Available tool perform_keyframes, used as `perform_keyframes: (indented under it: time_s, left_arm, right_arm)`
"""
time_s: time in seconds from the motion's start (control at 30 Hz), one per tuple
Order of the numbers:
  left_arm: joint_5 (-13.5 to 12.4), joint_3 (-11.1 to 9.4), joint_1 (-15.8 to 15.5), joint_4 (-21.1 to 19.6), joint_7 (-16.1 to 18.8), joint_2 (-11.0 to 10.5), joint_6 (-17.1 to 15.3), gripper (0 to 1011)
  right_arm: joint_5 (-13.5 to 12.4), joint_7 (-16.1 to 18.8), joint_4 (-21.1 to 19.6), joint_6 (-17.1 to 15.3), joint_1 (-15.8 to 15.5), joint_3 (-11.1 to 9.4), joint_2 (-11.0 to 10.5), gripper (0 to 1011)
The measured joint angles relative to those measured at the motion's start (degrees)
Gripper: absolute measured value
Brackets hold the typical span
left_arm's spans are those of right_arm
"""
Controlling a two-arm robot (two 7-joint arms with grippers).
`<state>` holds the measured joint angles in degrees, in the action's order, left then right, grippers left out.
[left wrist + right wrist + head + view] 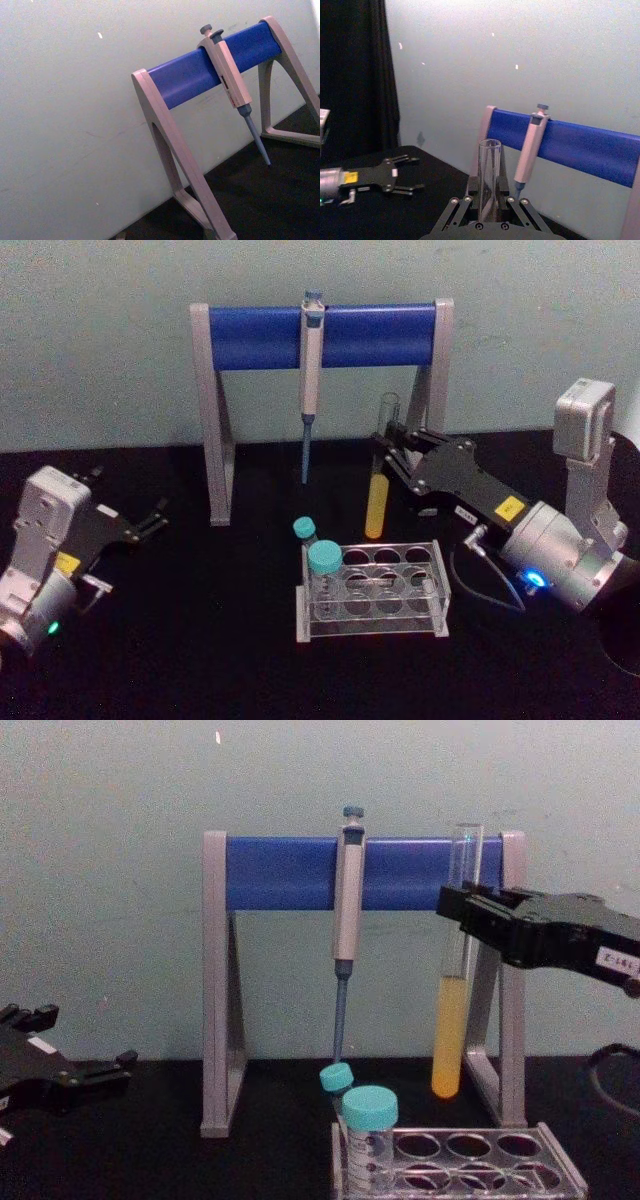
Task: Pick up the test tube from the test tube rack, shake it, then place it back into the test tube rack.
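As right pincer (386,448) holds test tube (376,498) (upright), pipette stand (258,337) behind.

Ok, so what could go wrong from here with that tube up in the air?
1. The tube, held by the right gripper clear of the rack, has no cap; hard shaking could slosh its yellow liquid out.
2. It hangs near the stand's right leg; a wide swing might strike it.
3. Lowering it could clip the capped tubes at the rack's left end.
The left gripper rests open at far left.

Dim, even light; the pale wall (100,340) brightest.
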<state>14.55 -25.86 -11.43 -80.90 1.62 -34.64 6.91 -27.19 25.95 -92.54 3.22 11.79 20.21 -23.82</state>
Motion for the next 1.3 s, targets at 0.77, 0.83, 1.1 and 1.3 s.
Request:
perform_keyframes:
  time_s: [0.77, 0.83, 1.1, 1.3]
  left_arm:
    - [0.0, 0.0, 0.0, 0.0, 0.0, 0.0, 0.0, 1001]
    - [0.0, 0.0, 0.0, 0.0, 0.0, 0.0, 0.0, 1001]
    - [0.0, 0.0, 0.0, 0.0, 0.0, 0.0, 0.0, 1001]
    - [0.0, 0.0, 0.0, 0.0, 0.0, 0.0, 0.0, 1001]
  right_arm:
    - [-4.99, 9.17, 1.09, 5.03, -2.23, 1.98, -4.16, 229]
    - [-5.07, 9.26, 1.64, 5.3, -2.08, 2.17, -4.14, 229]
    - [-5.23, 9.33, 3.49, 5.94, -1.36, 2.88, -3.57, 229]
    - [-5.07, 9.33, 4.79, 6.27, -0.71, 3.37, -2.98, 229]
